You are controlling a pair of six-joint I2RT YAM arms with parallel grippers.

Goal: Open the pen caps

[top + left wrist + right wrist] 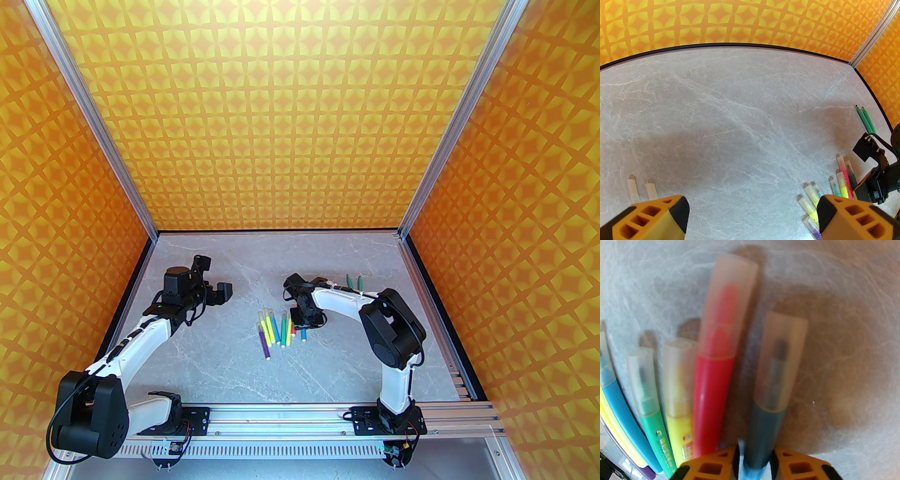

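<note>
Right gripper [755, 460] pinches dark blue pen [764, 427], cap [780, 361] on; left gripper [752, 215] wide, empty (9 o'clock of pens [276, 328]). Risk: thin barrel slips, dragging neighbouring red pen [710, 392].

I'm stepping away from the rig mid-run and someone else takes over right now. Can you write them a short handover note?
Left hand: open, empty, hovering over the table.
Right hand: closed on the dark blue pen, which has its cap on.
Done: two green pens lie uncapped at the far right, and two loose caps lie near the left hand.
Left: the capped pens bunched mid-table, plus the held one.
</note>
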